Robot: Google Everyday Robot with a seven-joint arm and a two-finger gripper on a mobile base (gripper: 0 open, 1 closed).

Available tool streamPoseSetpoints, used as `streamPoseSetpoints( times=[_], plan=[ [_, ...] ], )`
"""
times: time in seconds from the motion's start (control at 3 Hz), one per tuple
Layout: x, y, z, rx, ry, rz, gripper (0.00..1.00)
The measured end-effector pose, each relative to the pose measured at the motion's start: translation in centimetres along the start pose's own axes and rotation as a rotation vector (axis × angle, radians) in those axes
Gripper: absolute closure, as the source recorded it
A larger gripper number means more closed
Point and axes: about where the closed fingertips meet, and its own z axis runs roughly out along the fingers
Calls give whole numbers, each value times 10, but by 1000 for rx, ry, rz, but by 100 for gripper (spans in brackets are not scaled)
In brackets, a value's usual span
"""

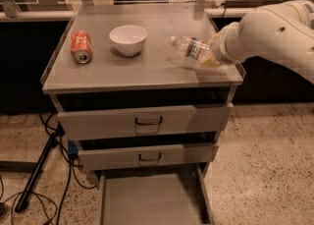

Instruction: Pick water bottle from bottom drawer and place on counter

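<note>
The water bottle (pixel 192 48) is clear with a white cap and a dark label band. It lies tilted, cap pointing left, just above the right part of the counter (pixel 122 74). My gripper (pixel 212 58) reaches in from the right on a white arm and is shut on the bottle's base end. The bottom drawer (pixel 149 202) is pulled open at the foot of the cabinet, and its flat grey floor is bare.
An orange soda can (pixel 81 47) lies on its side at the counter's left. A white bowl (pixel 128 39) stands near the middle. Two closed drawer fronts with black handles (pixel 148 120) sit below. Cables and a stand leg (pixel 37 175) lie on the floor to the left.
</note>
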Motion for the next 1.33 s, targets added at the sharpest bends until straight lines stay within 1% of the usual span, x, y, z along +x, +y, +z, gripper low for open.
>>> streamPoseSetpoints(
  times=[0.33,0.67,1.0,1.33],
  plan=[
    [-1,-3,0,-7,-3,-5,100],
    [-9,-9,5,-26,-27,-15,100],
    [-14,-10,13,-58,-45,-34,100],
    [-17,-5,27,-112,-55,-52,100]
  ],
)
